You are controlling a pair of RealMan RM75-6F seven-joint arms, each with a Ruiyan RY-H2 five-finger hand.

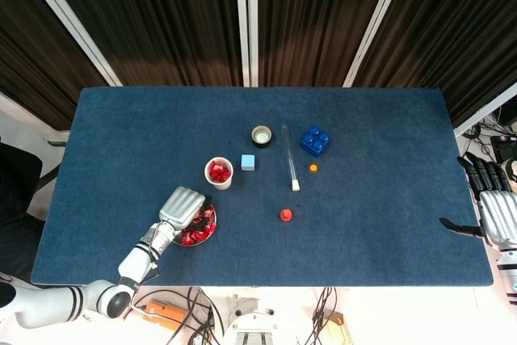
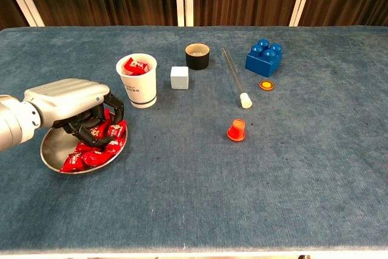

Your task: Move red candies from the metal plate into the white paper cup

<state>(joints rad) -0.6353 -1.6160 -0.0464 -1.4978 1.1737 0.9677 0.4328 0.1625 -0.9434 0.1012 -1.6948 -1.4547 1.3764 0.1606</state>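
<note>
The metal plate (image 2: 51,150) (image 1: 213,225) lies near the front left of the table with several red candies (image 2: 97,156) (image 1: 194,236) in it. My left hand (image 2: 66,98) (image 1: 181,206) sits palm-down over the plate, and its fingers are curled in tightly around some of the candies. The white paper cup (image 2: 137,86) (image 1: 218,173) stands upright just behind the plate and holds a few red candies. My right hand (image 1: 494,204) hangs off the table's right edge, fingers apart and holding nothing; only the head view shows it.
A black cup (image 2: 197,56), a pale blue cube (image 2: 179,77), a glass tube (image 2: 234,80), a blue brick (image 2: 264,57), a small orange disc (image 2: 265,85) and an orange cap (image 2: 236,130) lie right of the paper cup.
</note>
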